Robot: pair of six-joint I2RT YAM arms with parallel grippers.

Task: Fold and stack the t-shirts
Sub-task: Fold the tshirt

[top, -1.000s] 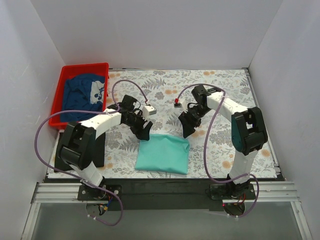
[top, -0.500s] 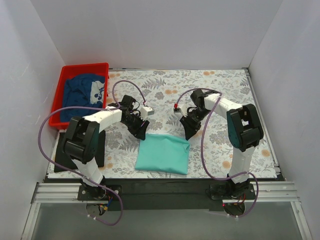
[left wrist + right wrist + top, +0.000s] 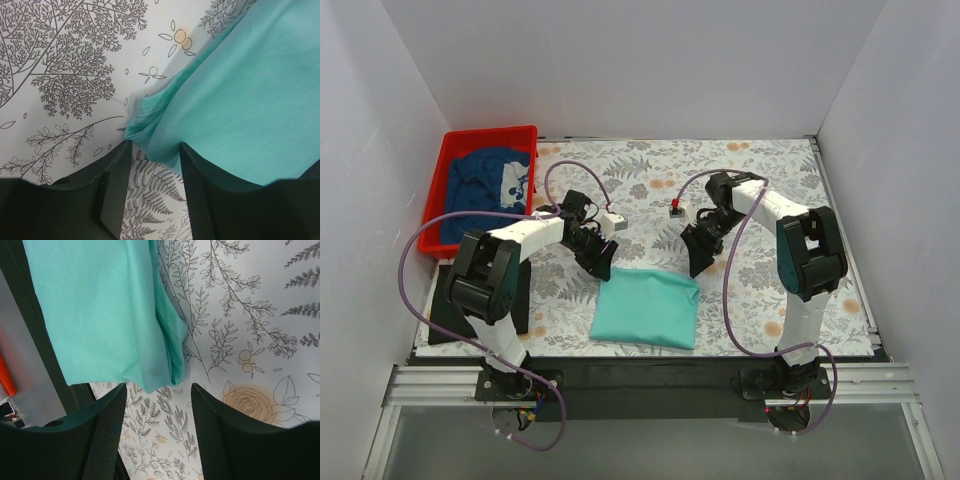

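Note:
The teal t-shirt (image 3: 646,308) lies folded into a rectangle near the table's front edge. It also shows in the left wrist view (image 3: 240,95) and in the right wrist view (image 3: 100,310). My left gripper (image 3: 603,268) is open just above its far-left corner, with the cloth between the fingers (image 3: 116,185). My right gripper (image 3: 698,264) is open just above its far-right corner, empty, fingers (image 3: 220,435) apart. The navy t-shirt with a white print (image 3: 490,190) lies crumpled in the red bin (image 3: 442,180). The black t-shirt lies folded at the left, partly under my left arm.
The floral table cover (image 3: 760,180) spans the table. The red bin stands at the far left. White walls close in the left, back and right. A black strip (image 3: 640,365) runs along the near edge by the arm bases.
Both grippers have shifted only slightly around the shirt's far corners. The teal shirt has not moved.

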